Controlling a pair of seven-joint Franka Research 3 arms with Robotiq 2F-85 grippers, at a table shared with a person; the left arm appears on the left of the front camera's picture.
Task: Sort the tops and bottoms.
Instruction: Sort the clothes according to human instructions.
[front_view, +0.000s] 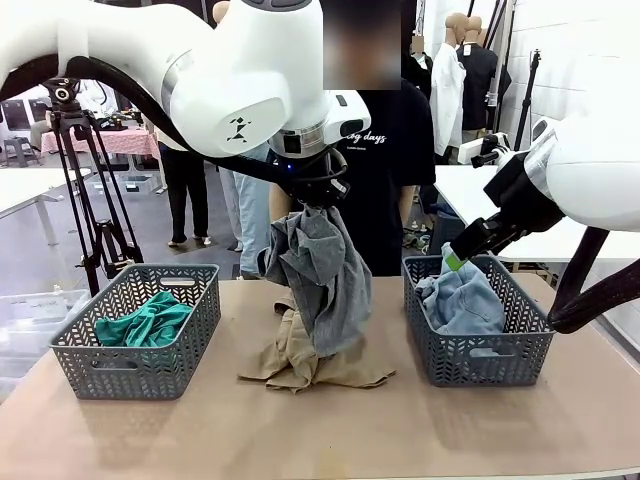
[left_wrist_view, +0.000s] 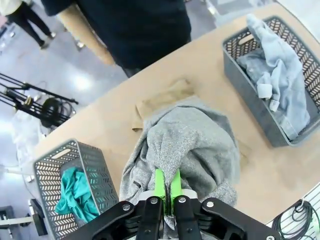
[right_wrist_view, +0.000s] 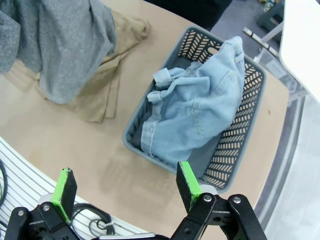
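- Teal green soft cloth top (front_view: 150, 322) is lying bunched in the grey plastic lattice basket (front_view: 130, 368), which is sitting below the left gripper (left_wrist_view: 167, 175) and off to its left. By the look of it, that basket is taking the tops.
- Clamped between the left gripper's closed green pads is a fold of the grey knit cloth top (front_view: 322, 268). It is hanging straight down beneath the gripper, long axis upright, and its lower end seems to be brushing the cloth underneath.
- Directly under that gripper, the khaki tan cloth top (front_view: 300, 368) is lying crumpled on the brown table (front_view: 330, 440), partly covered by the grey one.
- Judging from this, the coming move is turning on a sideways carry to the left, with the hanging tail needing to clear the basket's wall.
- Just below and ahead of the right gripper (right_wrist_view: 125, 180), the light blue faded denim garment (right_wrist_view: 200, 110) is lying heaped in the second grey lattice basket (front_view: 480, 358).
- The right gripper is hovering with its jaws spread wide, holding nothing.
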